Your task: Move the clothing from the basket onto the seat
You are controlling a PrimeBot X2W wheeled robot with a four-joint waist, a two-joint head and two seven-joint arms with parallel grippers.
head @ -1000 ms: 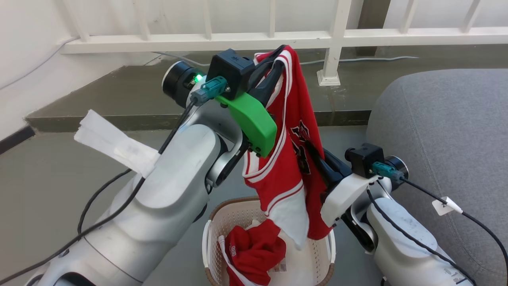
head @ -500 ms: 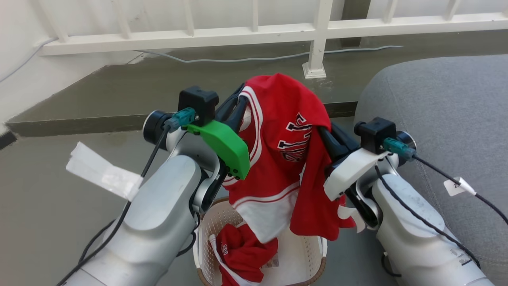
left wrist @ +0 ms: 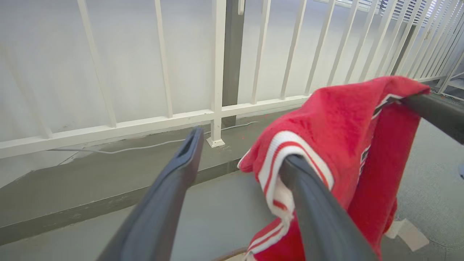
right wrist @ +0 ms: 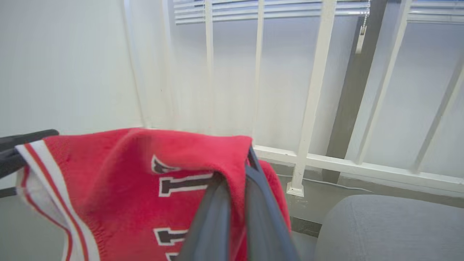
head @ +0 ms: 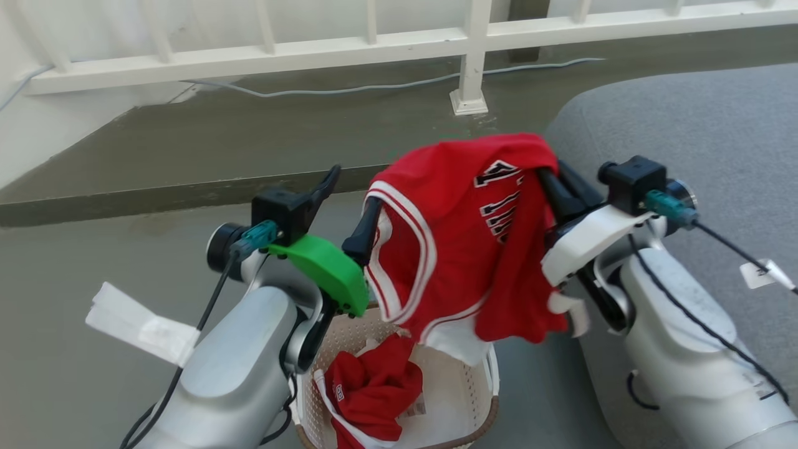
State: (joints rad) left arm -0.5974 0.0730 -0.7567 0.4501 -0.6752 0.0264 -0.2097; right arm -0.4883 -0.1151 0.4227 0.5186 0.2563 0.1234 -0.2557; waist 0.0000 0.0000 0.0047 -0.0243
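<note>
The left gripper (head: 354,187) has just let go. Its jaws, clamped on the jersey (head: 461,237) a moment ago, now stand wide apart, and the striped armhole trim merely drapes over one finger. The right gripper (head: 552,181) stays pinched shut on the opposite fold, so it alone truly holds the garment, which hangs above the basket (head: 494,380) and just beside the seat (head: 717,125). The swing onto the cushion appears to be next, though the trim could snag on the open finger.

The head view adds the shorts (head: 374,386), crumpled in the basket, so the task looks less than half done. The left wrist view makes the bare gap between its fingers (left wrist: 174,188) plain. The right wrist view shows its two fingers (right wrist: 212,224) close together with red cloth nipped between them and the grey seat at lower right
</note>
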